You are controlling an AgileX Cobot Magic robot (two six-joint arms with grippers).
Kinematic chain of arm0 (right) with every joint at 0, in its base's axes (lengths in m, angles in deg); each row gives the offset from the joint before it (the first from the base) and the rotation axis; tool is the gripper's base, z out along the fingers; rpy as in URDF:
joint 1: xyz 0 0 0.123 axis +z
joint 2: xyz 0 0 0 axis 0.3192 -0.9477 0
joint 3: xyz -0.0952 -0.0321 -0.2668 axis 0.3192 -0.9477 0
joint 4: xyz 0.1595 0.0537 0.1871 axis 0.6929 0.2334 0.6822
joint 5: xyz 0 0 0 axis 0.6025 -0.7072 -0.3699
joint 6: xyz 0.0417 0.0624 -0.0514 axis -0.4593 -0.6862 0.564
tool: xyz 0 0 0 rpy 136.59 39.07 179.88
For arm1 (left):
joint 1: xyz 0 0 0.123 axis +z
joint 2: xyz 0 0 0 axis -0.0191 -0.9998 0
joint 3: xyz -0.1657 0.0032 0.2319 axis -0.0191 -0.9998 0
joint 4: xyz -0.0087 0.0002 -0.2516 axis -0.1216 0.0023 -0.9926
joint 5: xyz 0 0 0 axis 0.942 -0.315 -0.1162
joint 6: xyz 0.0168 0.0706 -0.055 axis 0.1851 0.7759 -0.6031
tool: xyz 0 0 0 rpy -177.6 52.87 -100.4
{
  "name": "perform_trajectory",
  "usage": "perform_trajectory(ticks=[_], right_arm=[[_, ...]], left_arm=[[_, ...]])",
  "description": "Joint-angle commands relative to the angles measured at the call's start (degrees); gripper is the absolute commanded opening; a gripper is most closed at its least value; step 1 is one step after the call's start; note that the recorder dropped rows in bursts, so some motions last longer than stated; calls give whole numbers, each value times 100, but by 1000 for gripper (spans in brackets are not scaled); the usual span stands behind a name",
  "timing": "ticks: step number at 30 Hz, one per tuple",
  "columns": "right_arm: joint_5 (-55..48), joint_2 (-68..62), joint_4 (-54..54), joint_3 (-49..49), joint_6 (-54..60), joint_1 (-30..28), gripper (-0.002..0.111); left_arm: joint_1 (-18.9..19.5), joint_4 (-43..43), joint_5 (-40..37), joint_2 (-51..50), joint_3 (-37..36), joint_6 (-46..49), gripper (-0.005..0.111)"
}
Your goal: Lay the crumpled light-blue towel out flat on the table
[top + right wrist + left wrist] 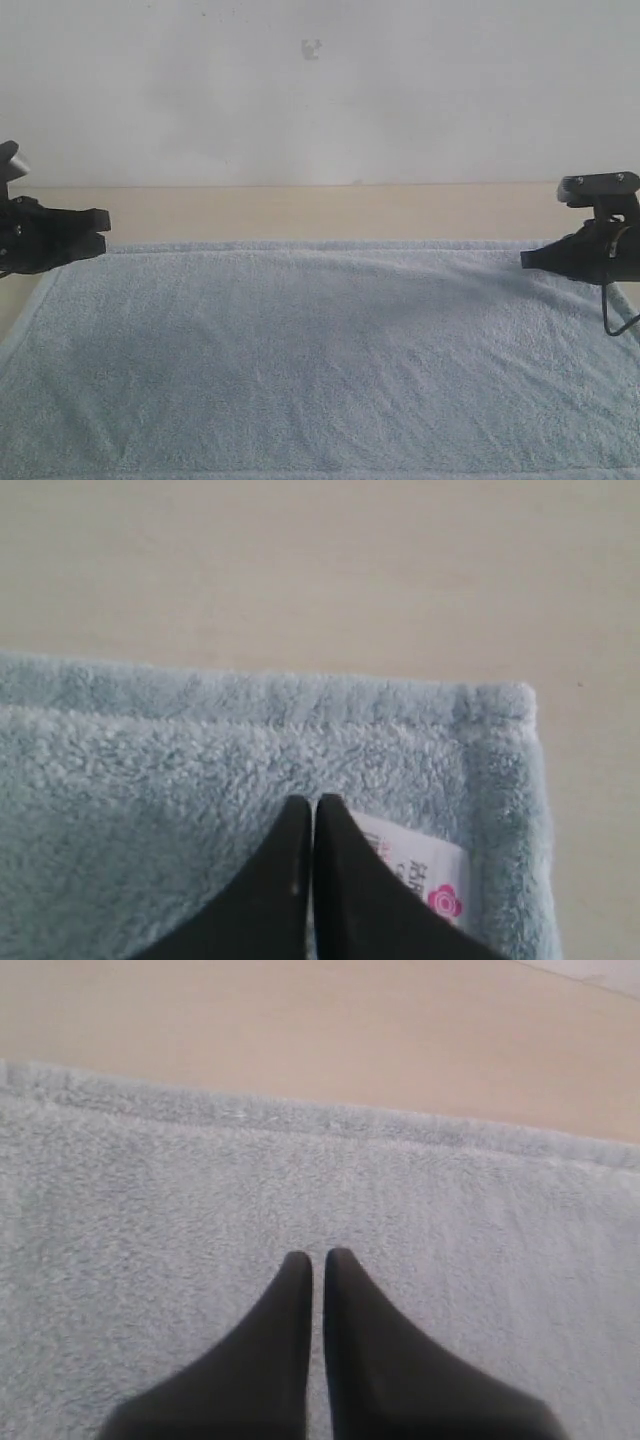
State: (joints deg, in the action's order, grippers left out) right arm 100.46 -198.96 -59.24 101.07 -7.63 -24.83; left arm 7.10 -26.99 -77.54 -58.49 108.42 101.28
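Observation:
The light-blue towel (pixel 320 360) lies flat and smooth across the table (pixel 300 210), its far hem running straight from left to right. My left gripper (pixel 100 232) hovers by the towel's far left corner, shut with nothing between its fingers (pixel 290 1290); under it the left wrist view shows plain terry cloth (pixel 150 1210). My right gripper (pixel 527 260) hovers by the far right corner, also shut and empty (pixel 313 805). Beside its fingers lies the white tag (pixel 425 875) with a pink flower mark, near the hemmed corner (pixel 500 705).
A strip of bare beige tabletop (pixel 330 212) shows behind the towel, ending at a white wall (pixel 320 90). A sliver of table also shows at the left of the towel (pixel 15 300). The towel runs out of view at the front.

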Motion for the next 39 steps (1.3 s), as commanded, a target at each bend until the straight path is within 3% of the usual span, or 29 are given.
perform_trajectory(ticks=[1, 6, 9, 16, 18, 20, 26, 29, 32, 35, 39], right_arm=[[-116, -213, 2, 239, 111, -80, 1], [-131, -372, 2, 400, -30, -593, 1], [-322, -204, 2, 400, -984, -996, 1], [-407, 1282, 2, 94, -1763, -905, 1], [-374, 1853, 2, -113, -2090, -753, 1], [-331, 2510, -20, -500, -2163, -406, 1], [-445, 3428, -20, -1319, -1479, 646, 1], [-1458, 3745, -17, -1709, -1288, 1136, 1], [-2191, 4013, 129, -2118, -1664, 1439, 1], [-2012, 4549, 130, -2729, -2244, 1564, 1], [-1032, 5719, 130, -3639, -2130, 1609, 1]], left_arm=[[6, -23, -655, 18, 22, 71, 4], [6, -23, -711, 18, 22, 85, 4], [6, -23, -876, 109, 22, 85, 4], [27, -23, -493, 1370, 10, -56, 4], [27, -23, 67, 2065, -162, -439, 4], [17, -23, 1109, 2910, -613, -562, 4], [17, -23, 3766, 4602, -1923, -562, 4], [17, -23, 3889, 5272, -2466, -626, 4], [17, -23, 3372, 5888, -2832, -626, 4], [-17, -23, 3052, 6423, -3108, -493, 4], [-280, -23, 3094, 7028, -3278, -295, 4]])
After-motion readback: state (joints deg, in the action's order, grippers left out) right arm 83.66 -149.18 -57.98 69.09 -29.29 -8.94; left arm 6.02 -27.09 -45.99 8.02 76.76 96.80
